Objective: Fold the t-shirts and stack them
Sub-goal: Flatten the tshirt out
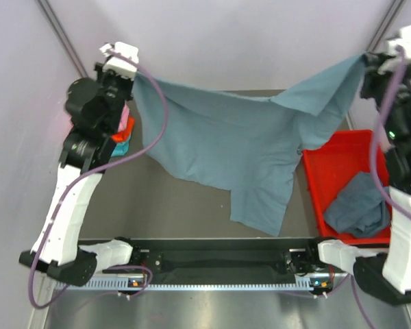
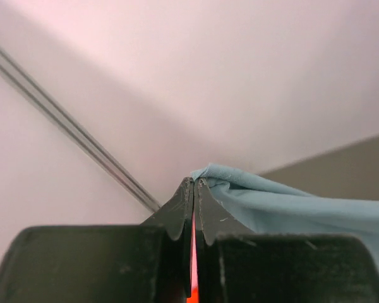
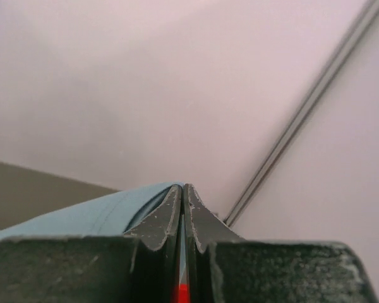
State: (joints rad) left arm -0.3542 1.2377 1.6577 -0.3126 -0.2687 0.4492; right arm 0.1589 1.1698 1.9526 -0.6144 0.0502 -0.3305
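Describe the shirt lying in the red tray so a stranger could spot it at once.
Find the red tray at the right edge of the table. A slate-blue t-shirt lies in its near end. Unlike the matching shirt hung outspread above the table, it is bunched in a heap.

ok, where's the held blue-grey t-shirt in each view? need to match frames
Top external: blue-grey t-shirt stretched across upper middle between left end effector and right end effector.
Left wrist: t-shirt lower right, pinched in the shut end effector.
Right wrist: t-shirt lower left, pinched in the shut end effector.
Shared landmark: grey table, visible in all three.
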